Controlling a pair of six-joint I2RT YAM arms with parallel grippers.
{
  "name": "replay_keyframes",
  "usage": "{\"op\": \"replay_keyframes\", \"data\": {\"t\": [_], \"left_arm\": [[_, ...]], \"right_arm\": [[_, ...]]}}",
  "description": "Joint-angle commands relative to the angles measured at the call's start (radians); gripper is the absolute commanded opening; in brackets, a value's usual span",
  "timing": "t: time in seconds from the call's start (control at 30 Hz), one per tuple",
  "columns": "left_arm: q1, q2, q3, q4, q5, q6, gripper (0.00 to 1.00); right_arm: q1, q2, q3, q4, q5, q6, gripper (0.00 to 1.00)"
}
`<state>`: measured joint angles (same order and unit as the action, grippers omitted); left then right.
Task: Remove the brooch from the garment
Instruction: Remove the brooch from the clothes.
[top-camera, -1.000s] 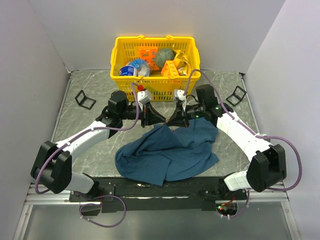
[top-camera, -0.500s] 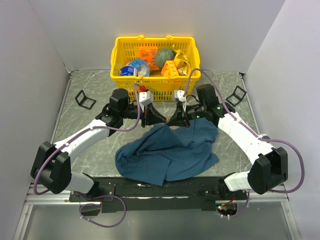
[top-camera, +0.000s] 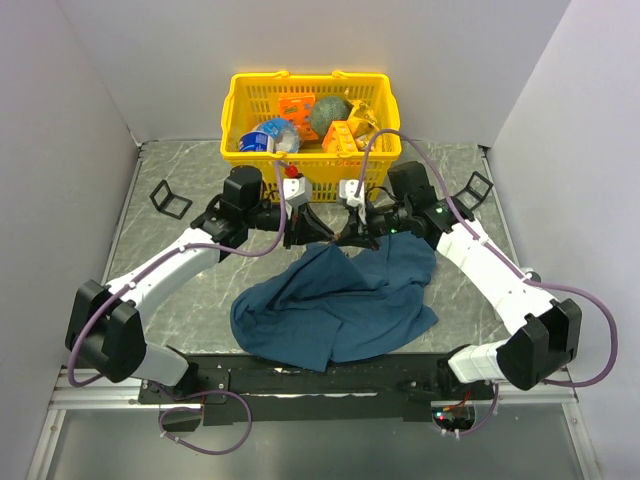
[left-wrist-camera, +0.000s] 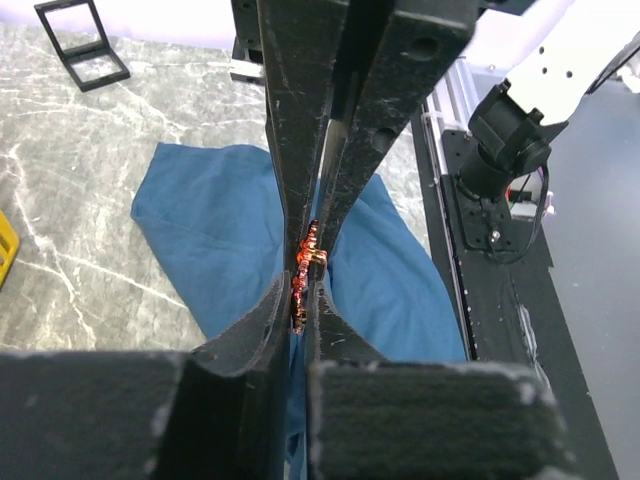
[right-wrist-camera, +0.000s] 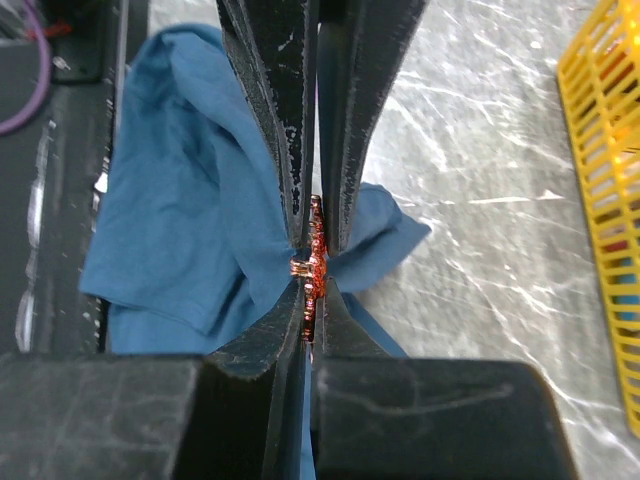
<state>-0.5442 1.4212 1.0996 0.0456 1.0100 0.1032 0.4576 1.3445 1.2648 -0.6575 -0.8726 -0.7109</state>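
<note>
**Two Arms Meet at a Tiny Brooch**

Just in front of the yellow basket (top-camera: 250, 165), the two arms meet tip to tip above the grey surface (top-camera: 450, 160). The brooch (left-wrist-camera: 308, 258) is there, up in the air between the tips. It is tiny and orange-red. It sits at a pulled-up corner of the blue cloth (top-camera: 335, 310). The rest of the cloth lies in a soft heap on the surface, in front of the basket and nearer to the arm bases.

The right fingers (top-camera: 362, 230) are pressed tight together. They pinch the cloth right at the brooch, and the cloth bunches up on both sides of them. The left fingers (top-camera: 303, 222) are very close together, with only a thin slit between them. The brooch shows in that slit. I cannot tell if they squeeze it or only sit beside it.

Inside the basket are orange boxes (top-camera: 297, 105) and a round green thing (top-camera: 328, 115).
</note>
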Motion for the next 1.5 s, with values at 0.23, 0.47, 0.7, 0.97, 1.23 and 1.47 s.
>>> {"op": "replay_keyframes", "data": {"t": [0.23, 0.47, 0.7, 0.97, 1.23, 1.47], "left_arm": [[0.038, 0.030, 0.048, -0.303, -0.093, 0.107, 0.10], [0.024, 0.001, 0.023, -0.287, -0.195, 0.125, 0.16], [-0.003, -0.051, -0.027, -0.228, -0.283, 0.138, 0.16], [-0.010, -0.068, -0.032, -0.175, -0.234, 0.102, 0.25], [-0.010, -0.042, 0.003, -0.084, -0.122, 0.001, 0.30], [-0.031, -0.008, -0.003, 0.017, -0.039, -0.092, 0.34]], "right_arm": [[0.029, -0.018, 0.116, -0.195, 0.268, -0.068, 0.00], [0.041, 0.047, 0.218, -0.307, 0.293, -0.045, 0.00], [0.044, 0.116, 0.300, -0.409, 0.282, -0.024, 0.00], [0.075, 0.139, 0.321, -0.433, 0.307, -0.019, 0.00], [0.081, 0.145, 0.294, -0.396, 0.271, 0.008, 0.00], [0.081, 0.142, 0.277, -0.369, 0.241, 0.024, 0.00]]}}
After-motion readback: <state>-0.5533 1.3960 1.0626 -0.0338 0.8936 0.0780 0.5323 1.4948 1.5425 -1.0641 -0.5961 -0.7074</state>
